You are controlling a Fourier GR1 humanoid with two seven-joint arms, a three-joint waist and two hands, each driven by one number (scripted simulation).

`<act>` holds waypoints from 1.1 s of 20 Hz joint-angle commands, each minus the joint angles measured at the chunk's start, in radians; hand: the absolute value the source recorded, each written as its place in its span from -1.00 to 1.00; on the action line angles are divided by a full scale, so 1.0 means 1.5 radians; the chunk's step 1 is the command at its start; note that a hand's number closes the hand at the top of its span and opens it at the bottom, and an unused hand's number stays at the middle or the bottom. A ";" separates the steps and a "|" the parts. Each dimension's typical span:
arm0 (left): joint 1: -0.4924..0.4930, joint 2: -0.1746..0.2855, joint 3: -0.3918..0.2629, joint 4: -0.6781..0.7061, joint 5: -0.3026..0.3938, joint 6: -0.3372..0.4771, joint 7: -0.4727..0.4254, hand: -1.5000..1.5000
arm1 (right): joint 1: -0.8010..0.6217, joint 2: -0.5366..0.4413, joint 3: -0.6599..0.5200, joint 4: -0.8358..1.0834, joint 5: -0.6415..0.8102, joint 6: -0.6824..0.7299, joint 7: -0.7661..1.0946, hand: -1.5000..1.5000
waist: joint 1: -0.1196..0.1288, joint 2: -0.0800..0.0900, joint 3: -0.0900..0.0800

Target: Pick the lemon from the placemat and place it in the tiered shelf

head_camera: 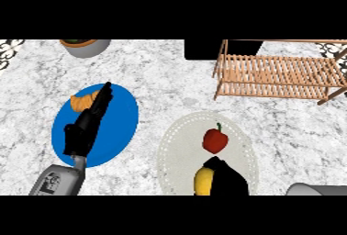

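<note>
Nearest to you, at the lower edge of the view, your right hand [229, 180] sits on the pale round lace-edged placemat [175, 151]. It presses against the yellow oval lemon [203, 181]. The lemon lies on the mat's 6 o'clock part, at the hand's 9 o'clock side, and the top of the hand reaches over the fruit's far end. You cannot tell from this view whether the hand is closed on the lemon or only resting beside it.

At 12 o'clock from the lemon, near the middle of the same mat, stands a red bell pepper with a green stem [215, 141], just apart from the hand.

Over at 9 o'clock from the mat, your grey left forearm [59, 180] comes in from the lower edge. Your left hand [85, 128] is open, stretched flat and straight across a blue round plate [119, 124], pointing toward 1 o'clock. Its tips end just beside a golden-brown croissant [81, 102] on the plate's far left part.

Farther out on the white-and-grey marbled bench [163, 78], at 1 o'clock from the mat and well apart from the lemon, stands the slatted wooden tiered shelf [278, 75]. A black block [202, 49] sits at the far edge just left of the shelf. A grey round pot holding soil and a plant [86, 47] sits at 11 o'clock.
</note>
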 commanded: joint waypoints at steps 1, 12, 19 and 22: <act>-0.002 0.011 0.028 0.040 0.008 -0.028 -0.024 0.00 | -0.021 0.008 0.044 0.020 0.021 -0.030 0.134 1.00 | -0.002 0.001 0.000; 0.011 -0.008 0.031 -0.019 -0.022 -0.043 0.007 0.00 | -0.246 0.009 0.054 0.063 -0.131 0.090 -0.021 1.00 | 0.003 0.000 0.000; 0.016 -0.015 0.032 -0.002 -0.019 -0.044 -0.006 0.00 | -0.228 0.009 0.022 -0.066 -0.123 -0.090 -0.090 1.00 | 0.002 -0.001 0.001; -0.018 -0.028 0.038 0.031 -0.036 -0.028 -0.010 0.00 | -0.246 0.009 0.057 -0.158 -0.058 -0.053 -0.013 1.00 | -0.007 -0.002 0.000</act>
